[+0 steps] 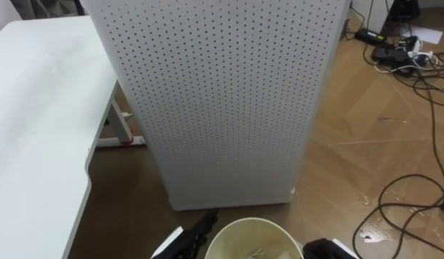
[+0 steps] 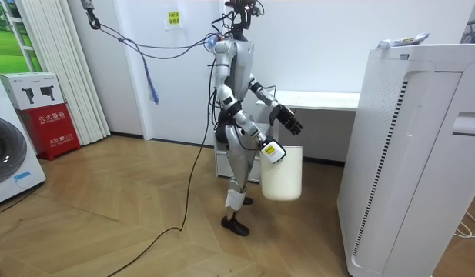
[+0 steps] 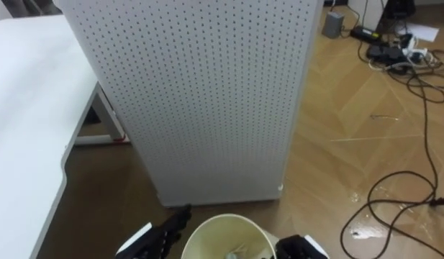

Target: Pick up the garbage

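Note:
I hold a white waste bin [image 1: 254,239] low in front of me, clear of the floor, as the bin [image 2: 282,173] shows in the room view. Something pale and crumpled lies inside it. My right hand [image 2: 272,151] sits at the bin's rim with its fingers curled over it; the same hand [image 1: 324,250] shows at the lower edge of the left eye view. My left hand [image 1: 191,237] hangs beside the rim's left side with its dark fingers stretched forward. In the room view the left hand [image 2: 287,120] is raised a little above the bin.
A tall white perforated cabinet [image 1: 222,93] stands directly ahead, close to the bin. A white table [image 1: 34,129] runs along my left. Dark cables [image 1: 416,194] and a power strip [image 1: 394,54] lie on the wooden floor to the right.

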Motion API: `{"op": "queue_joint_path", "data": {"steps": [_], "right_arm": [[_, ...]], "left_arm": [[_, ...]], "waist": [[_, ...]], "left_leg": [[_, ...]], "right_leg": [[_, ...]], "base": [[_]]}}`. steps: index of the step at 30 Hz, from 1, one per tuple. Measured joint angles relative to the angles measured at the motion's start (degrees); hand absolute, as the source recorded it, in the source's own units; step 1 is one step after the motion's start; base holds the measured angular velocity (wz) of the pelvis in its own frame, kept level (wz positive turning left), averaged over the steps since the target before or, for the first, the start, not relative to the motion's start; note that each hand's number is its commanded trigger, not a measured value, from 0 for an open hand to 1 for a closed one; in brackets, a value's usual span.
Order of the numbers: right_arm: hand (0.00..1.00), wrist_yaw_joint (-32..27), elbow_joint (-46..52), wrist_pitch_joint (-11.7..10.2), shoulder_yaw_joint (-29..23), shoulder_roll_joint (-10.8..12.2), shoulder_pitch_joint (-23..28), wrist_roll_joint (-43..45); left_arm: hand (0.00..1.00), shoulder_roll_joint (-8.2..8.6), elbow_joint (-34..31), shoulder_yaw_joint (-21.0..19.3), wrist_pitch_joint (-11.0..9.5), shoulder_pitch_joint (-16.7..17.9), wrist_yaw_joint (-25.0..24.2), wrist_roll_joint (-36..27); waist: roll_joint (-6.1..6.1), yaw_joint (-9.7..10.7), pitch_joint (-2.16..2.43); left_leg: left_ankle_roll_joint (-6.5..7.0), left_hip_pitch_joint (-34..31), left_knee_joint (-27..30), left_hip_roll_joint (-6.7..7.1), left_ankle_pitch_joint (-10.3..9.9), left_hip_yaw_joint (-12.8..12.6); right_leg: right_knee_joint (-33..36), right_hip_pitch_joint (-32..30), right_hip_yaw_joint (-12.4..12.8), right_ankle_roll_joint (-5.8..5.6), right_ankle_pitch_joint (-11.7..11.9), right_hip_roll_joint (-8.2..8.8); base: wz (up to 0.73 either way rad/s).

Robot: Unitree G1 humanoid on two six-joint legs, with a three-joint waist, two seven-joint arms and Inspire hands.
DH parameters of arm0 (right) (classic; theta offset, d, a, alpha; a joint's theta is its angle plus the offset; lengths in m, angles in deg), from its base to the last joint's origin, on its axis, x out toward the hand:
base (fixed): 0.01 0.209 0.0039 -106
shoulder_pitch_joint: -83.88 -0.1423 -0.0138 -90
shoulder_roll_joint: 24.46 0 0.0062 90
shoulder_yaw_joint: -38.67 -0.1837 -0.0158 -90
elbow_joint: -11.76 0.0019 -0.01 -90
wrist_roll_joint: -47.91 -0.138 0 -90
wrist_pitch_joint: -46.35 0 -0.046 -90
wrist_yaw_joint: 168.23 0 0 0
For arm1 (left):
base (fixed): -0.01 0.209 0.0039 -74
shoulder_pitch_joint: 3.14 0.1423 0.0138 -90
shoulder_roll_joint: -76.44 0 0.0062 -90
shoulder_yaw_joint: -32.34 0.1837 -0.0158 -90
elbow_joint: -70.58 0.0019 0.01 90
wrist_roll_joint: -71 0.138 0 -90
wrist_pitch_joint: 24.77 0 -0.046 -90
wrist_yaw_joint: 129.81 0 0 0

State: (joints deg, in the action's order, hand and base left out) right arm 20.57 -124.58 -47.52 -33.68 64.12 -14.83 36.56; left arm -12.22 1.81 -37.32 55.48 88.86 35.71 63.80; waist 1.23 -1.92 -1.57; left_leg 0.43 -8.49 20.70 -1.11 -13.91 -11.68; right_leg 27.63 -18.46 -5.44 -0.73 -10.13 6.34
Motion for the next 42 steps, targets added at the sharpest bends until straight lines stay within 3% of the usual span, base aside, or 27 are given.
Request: {"op": "queue_joint_path", "data": {"steps": [5,8,10,12,16,19,21,25,28,31,33,40,42], "right_arm": [[1.00,-0.6,-0.2,0.0,-0.9,-0.1,-1.1,0.0],[1.00,-0.6,0.1,0.0,-1.3,-0.2,-1.2,0.0],[1.00,-0.3,0.1,-0.3,-1.9,-0.1,-1.2,-0.1],[1.00,0.6,0.2,-0.6,-2.6,-0.1,-1.2,-0.6],[1.00,0.6,0.3,-0.8,-2.6,-0.2,-1.2,-2.2],[1.00,0.2,3.2,-0.8,-2.6,-0.2,-0.5,-1.8],[1.00,-0.2,5.0,-1.1,-2.7,-0.1,0.3,-1.9],[1.00,-0.6,10.3,-1.7,-3.8,0.4,4.1,-1.6],[1.00,-0.6,11.5,-2.7,-3.9,0.5,5.4,-1.6],[1.00,-0.6,11.7,-2.7,-3.8,0.5,5.9,-1.5],[1.00,-0.5,12.7,-2.7,-3.8,0.6,5.9,-0.2],[1.00,-1.5,15.7,-2.7,-3.8,1.4,6.9,0.7],[1.00,-2.0,15.7,-2.7,-3.8,1.6,7.6,0.7]], "left_arm": [[0.00,0.76,-1.2,-1.1,-0.1,-2.7,0.7,0.0],[0.00,0.90,-2.1,-1.5,-0.5,-2.8,1.4,-0.1],[0.00,1.35,-2.6,-2.5,-1.3,-1.8,1.5,0.0],[0.00,1.44,-3.1,-3.6,-1.5,-0.7,1.7,0.2],[0.00,1.99,-7.0,-5.4,-1.5,1.5,2.9,0.2],[0.00,2.61,-12.2,-8.4,-2.0,3.3,5.2,3.2],[0.00,2.61,-15.1,-9.8,-2.3,3.4,8.4,6.5],[0.00,2.71,-24.6,-13.3,-2.7,4.4,11.9,14.8],[0.00,2.52,-32.2,-16.8,-4.5,4.0,18.7,19.2],[0.00,2.28,-35.3,-17.9,-6.5,3.6,22.9,21.3],[0.00,1.79,-35.6,-19.0,-7.9,1.6,26.5,24.4],[0.00,1.20,-35.5,-20.1,-8.0,-1.6,33.8,30.4],[0.00,1.17,-35.0,-20.1,-8.0,-3.5,36.4,32.7]], "waist": [[-0.96,-0.2,-0.56],[-1.39,-0.1,-0.40],[-1.36,-1.0,-0.30],[-1.39,-3.2,-0.25],[-1.56,-4.7,-0.14],[-1.48,-5.8,-0.01],[-1.22,-4.7,0.37],[-1.05,-4.5,0.94],[-0.01,-4.1,1.61],[0.63,-3.6,1.85],[0.78,-3.3,1.67],[1.20,-1.7,1.21],[1.35,-1.5,0.57]], "left_leg": [[0.45,-0.3,-0.9,0.76,0.0,0.1],[0.48,-0.3,-0.9,0.61,0.1,0.1],[0.45,0.0,-1.0,0.18,0.1,0.1],[0.22,0.2,-1.0,-0.65,0.0,0.3],[-0.39,1.5,-1.1,-1.13,-0.4,1.2],[-0.62,3.0,-1.6,-0.97,-0.5,4.6],[-1.07,4.9,-3.2,-1.20,-0.5,6.2],[-1.31,8.5,-5.4,-1.38,-0.3,6.8],[-1.25,11.8,-7.4,-1.38,-0.3,7.0],[-1.03,13.5,-8.9,-1.29,-0.2,7.2],[-0.87,14.2,-9.5,-1.09,-0.1,7.1],[-0.84,14.3,-9.1,-0.83,-0.1,7.1],[-0.81,14.9,-9.1,-0.57,-0.1,7.0]], "right_leg": [[-0.1,-0.9,0.3,-0.36,0.5,0.47],[-0.6,-0.7,0.2,-0.25,1.0,0.29],[-2.1,-0.5,0.1,-0.10,2.1,-0.46],[-4.0,-0.2,-3.5,0.92,3.7,-0.57],[-4.8,0.3,-3.7,1.31,4.0,-1.44],[-5.4,1.5,-3.6,1.73,4.1,-2.13],[-6.7,3.6,-4.6,1.84,4.2,-2.48],[-8.1,7.0,-4.6,1.69,4.3,-3.05],[-10.0,10.1,-4.2,1.16,4.6,-3.48],[-11.1,12.0,-3.9,0.79,4.8,-3.68],[-11.2,12.4,-3.7,0.62,4.8,-3.63],[-10.5,12.3,-4.0,0.29,4.2,-3.14],[-9.7,12.3,-3.8,0.20,4.0,-2.85]], "base": [[-0.02],[-0.05],[-0.35],[-0.57],[-0.34],[-0.29],[0.16],[0.03],[-0.05],[0.00],[0.00],[0.01],[-0.02]]}}
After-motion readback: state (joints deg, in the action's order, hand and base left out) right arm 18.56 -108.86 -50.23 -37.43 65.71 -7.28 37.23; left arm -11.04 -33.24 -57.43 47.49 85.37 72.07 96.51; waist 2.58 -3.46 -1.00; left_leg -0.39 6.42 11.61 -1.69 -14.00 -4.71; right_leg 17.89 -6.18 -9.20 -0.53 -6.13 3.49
